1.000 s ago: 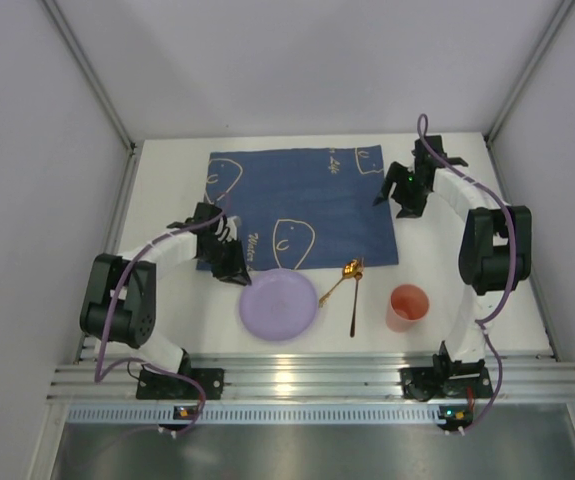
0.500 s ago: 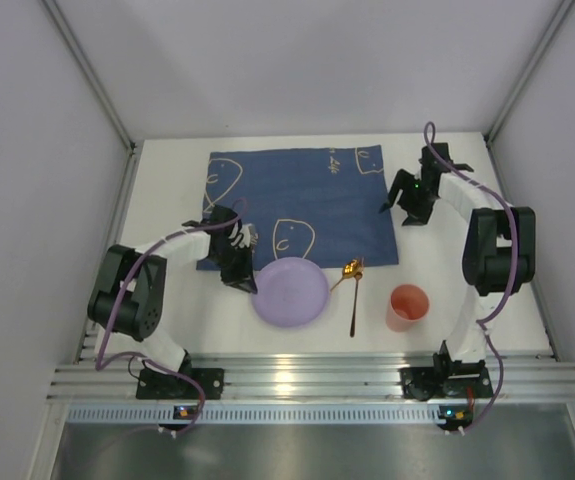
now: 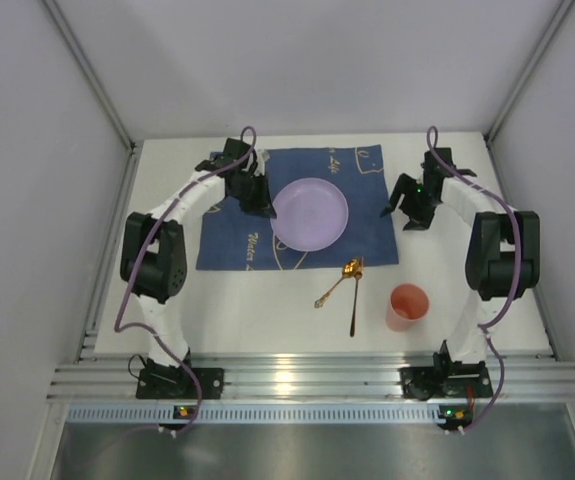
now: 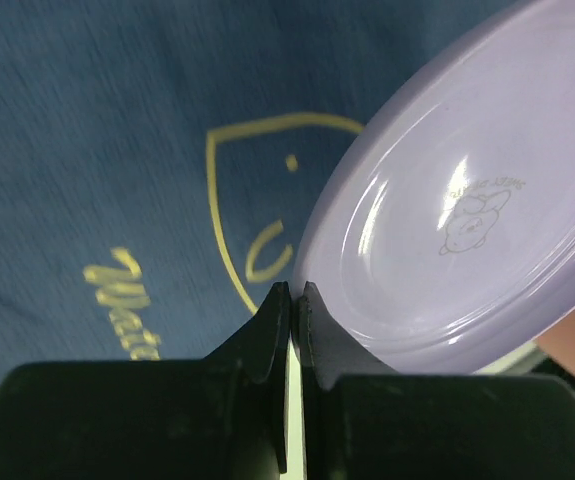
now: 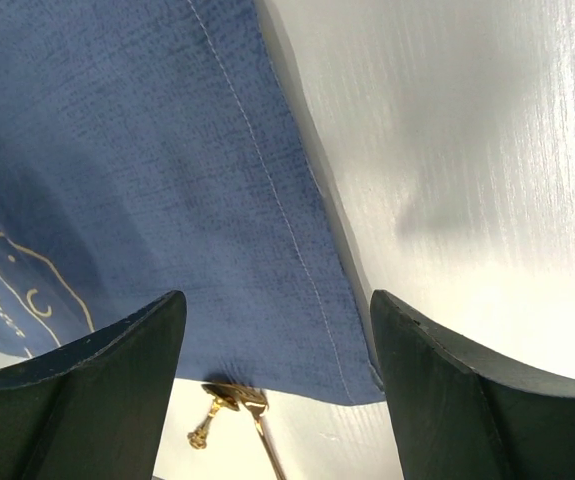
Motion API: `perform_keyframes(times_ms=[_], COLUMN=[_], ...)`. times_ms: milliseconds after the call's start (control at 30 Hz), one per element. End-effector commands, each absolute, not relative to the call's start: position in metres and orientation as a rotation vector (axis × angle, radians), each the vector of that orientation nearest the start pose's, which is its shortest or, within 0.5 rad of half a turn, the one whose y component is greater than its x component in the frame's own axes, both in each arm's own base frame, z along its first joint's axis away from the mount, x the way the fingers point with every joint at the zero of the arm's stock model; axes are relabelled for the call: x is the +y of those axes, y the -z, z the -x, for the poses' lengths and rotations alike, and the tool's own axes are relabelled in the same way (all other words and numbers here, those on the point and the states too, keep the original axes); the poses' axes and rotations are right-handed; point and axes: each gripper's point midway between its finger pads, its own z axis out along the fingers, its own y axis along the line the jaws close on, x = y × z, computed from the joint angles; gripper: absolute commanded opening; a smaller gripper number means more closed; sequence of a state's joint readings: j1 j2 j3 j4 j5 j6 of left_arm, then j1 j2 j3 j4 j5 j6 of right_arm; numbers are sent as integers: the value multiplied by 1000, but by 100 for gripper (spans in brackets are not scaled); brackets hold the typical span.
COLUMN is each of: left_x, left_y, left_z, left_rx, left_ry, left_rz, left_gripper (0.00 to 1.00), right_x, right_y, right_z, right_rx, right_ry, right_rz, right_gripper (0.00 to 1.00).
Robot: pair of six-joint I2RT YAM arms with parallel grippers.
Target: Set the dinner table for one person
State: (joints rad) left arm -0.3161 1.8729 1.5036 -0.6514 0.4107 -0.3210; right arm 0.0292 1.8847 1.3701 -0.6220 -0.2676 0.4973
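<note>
Mid-frame, the left gripper (image 3: 268, 209) pinches the plate (image 3: 310, 213) by its left rim, tilted over the mat (image 3: 337, 170) on the table (image 3: 167, 300). It seems light, stiff, slick; the rim suits gripping. The right gripper (image 3: 413, 214) gapes, empty

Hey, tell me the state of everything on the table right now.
purple plate: gripped by its rim, over the blue placemat
blue placemat: spread flat
orange cup: upright
gold cutlery: lying flat
left tool: shut on purple plate
right tool: open, empty

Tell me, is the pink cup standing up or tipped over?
Standing up. The cup shows its round open mouth facing upward in the top view.
</note>
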Motion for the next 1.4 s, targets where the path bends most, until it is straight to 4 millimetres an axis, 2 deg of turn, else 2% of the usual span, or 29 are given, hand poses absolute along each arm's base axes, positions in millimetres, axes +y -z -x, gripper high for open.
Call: perform_keyframes(times_ms=[0, 33, 67, 100, 133, 167, 233, 300, 400, 433, 467, 567, 700, 733, 767, 800, 867, 900, 967, 1200, 1367], left_x=[-210, -214, -209, -209, -211, -206, -201, -184, -163, -158, -154, -149, -155, -157, -160, -161, -160, -159, -157, -157, -152], left_y=[-92, -106, -87, -88, -105, -90, -100, -95, -88, -84, -83, -68, -28, -21, -10, -3, 4, 8, 6, -14, 1], left_z=[-433, -452, -465, -475, -495, -504, -523, -533, -534, -531, -529, -511, -477, -465, -457, -450, -438, -434, -435, -464, -477], left_rx=[2673, 2634, 2665, 2659, 2609, 2633, 2593, 2586, 2599, 2614, 2622, 2693, 2865, 2922, 2963, 2996, 3039, 3052, 3043, 2930, 2929], left_ry=[654, 661, 608, 601, 606, 583, 577, 528, 453, 439, 415, 373, 386, 404, 409, 407, 378, 373, 350, 344, 341], left_rz=[-12, -4, 34, 47, 60, 94, 144, 217, 300, 300, 304, 284, 232, 221, 205, 194, 175, 173, 171, 147, 167], left_gripper=[0, 0, 0, 0, 0, 0, 0, 0, 0, 0, 0, 0, 0, 3, 9, 24, 38, 51, 56, 53, 48], right_x=[74, 74, 74, 74, 73, 73, 71, 70, 68, 56, 55, 52, 52, 53, 53, 53, 53, 53, 53, 50, 50], right_y=[-92, -93, -94, -95, -96, -95, -95, -96, -97, -97, -98, -98, -96, -95, -95, -95, -93, -94, -95, -99, -101], right_z=[-415, -415, -413, -411, -409, -408, -403, -399, -395, -396, -395, -395, -397, -397, -397, -399, -398, -399, -398, -394, -386], right_rx=[2612, 2610, 2613, 2616, 2616, 2620, 2626, 2631, 2637, 2625, 2623, 2620, 2616, 2616, 2616, 2610, 2610, 2606, 2603, 2596, 2598], right_ry=[-546, -549, -545, -544, -541, -538, -530, -525, -516, -504, -504, -500, -506, -512, -511, -512, -514, -513, -512, -492, -483], right_rz=[-525, -517, -514, -511, -505, -503, -500, -494, -492, -530, -534, -546, -565, -573, -578, -577, -588, -591, -591, -584, -581], right_gripper=[75, 75, 75, 75, 75, 75, 75, 75, 75, 75, 75, 75, 75, 75, 75, 75, 75, 75, 75, 75, 75])
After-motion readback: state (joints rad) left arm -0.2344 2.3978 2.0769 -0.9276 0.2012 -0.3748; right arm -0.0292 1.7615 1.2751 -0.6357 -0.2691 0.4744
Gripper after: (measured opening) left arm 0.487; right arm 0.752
